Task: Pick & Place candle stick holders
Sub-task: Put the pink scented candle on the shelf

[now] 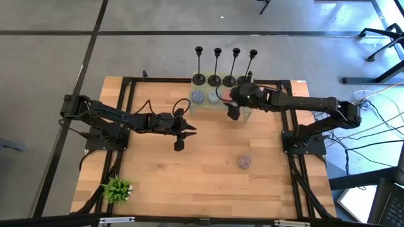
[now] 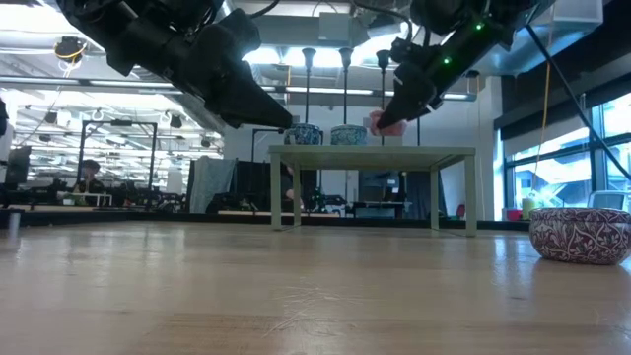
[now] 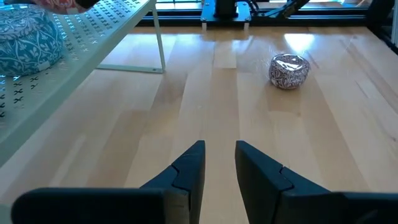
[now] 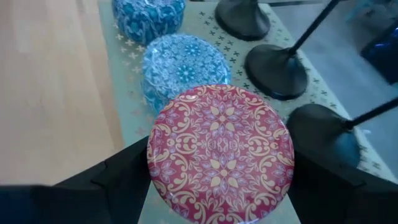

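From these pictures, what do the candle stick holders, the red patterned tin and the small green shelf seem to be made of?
The candle stick holders look like matte black metal: thin stems, dull round bases. The red patterned tin, held in the right tool, seems printed metal or ceramic; I cannot tell which. The green shelf looks like painted sheet metal, punched with small crosses.

Pale wooden table (image 1: 189, 170), perforated metal shelf (image 3: 93, 37)

Four candle stick holders (image 1: 225, 65) behind tins (image 1: 206, 97).
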Tool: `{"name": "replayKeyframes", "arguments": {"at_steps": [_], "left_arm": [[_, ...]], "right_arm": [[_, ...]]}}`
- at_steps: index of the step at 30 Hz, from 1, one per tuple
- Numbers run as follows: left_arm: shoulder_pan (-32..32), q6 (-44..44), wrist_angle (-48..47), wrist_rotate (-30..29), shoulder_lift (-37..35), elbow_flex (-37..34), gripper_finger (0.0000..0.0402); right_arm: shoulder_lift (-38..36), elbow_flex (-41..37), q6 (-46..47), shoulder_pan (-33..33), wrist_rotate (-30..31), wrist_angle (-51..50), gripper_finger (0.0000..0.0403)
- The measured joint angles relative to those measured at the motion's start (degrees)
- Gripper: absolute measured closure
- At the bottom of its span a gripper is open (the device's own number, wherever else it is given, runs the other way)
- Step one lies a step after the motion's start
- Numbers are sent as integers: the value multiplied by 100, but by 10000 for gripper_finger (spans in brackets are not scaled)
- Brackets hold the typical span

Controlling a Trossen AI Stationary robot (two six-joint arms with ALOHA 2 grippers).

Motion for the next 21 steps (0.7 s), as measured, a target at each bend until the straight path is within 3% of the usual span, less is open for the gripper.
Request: {"name": "replayKeyframes", "arguments": {"at_steps": [5, 21], "left_arm": [[0, 0, -2, 0, 0, 0, 318], [-17, -13, -4, 2, 0, 0, 318]], "right_arm": [[39, 1, 14, -151, -255, 57, 86], [37, 0, -303, -147, -40, 90, 86]]}}
